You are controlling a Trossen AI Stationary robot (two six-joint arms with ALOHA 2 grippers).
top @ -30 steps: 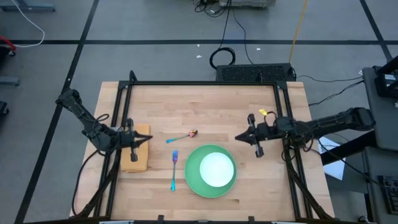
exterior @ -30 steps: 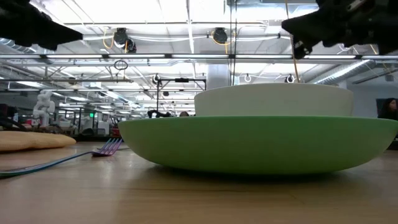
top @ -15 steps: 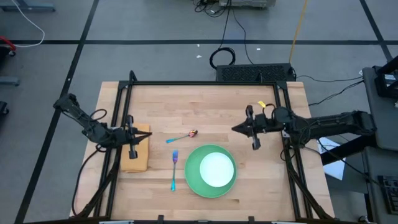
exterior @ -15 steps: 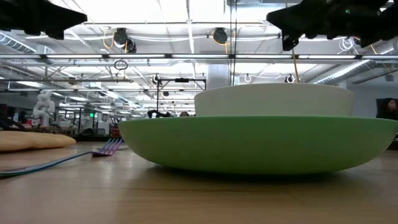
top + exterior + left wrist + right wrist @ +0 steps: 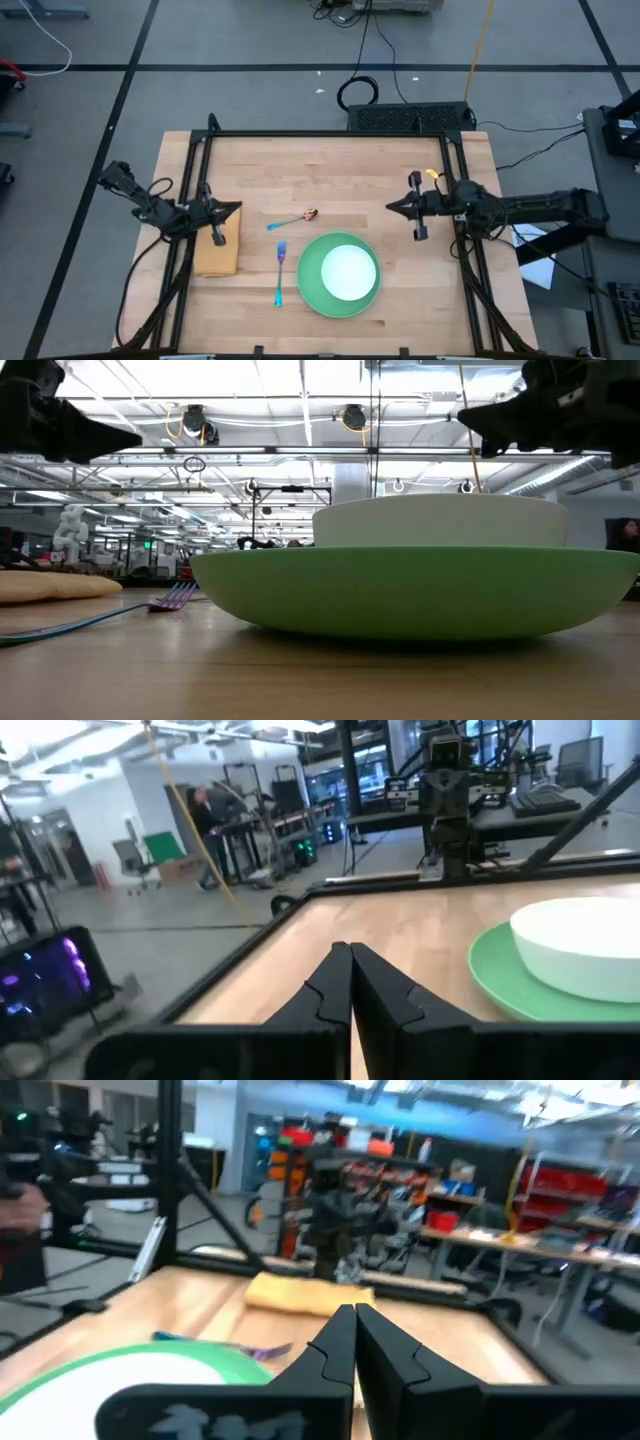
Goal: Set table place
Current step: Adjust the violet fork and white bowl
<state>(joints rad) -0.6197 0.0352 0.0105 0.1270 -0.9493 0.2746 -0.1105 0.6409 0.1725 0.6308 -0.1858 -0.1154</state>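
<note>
The green plate [image 5: 312, 283] lies near the table's [image 5: 330, 165] near edge with the white bowl [image 5: 349, 271] in it. The blue-handled fork [image 5: 279, 273] lies left of the plate and the spoon [image 5: 293, 219] beyond it. The tan cloth [image 5: 215, 252] lies flat at the left. My left gripper [image 5: 238, 207] is shut and empty, raised over the cloth's far end; in the left wrist view [image 5: 345, 960] its fingers meet. My right gripper [image 5: 390, 208] is shut and empty, raised beyond the plate's right side; it also shows in the right wrist view [image 5: 350, 1320].
A black metal frame [image 5: 330, 134] edges the table, with posts along both sides under the arms. A black box [image 5: 410, 117] and a coiled cable [image 5: 358, 92] lie past the far edge. Bare wood spans the table's far half.
My left gripper has moved a little toward the far edge, off the cloth's middle to its far end, still shut. My right gripper has gone toward the far edge, then drawn back toward the right edge, still shut. The tableware has not moved.
</note>
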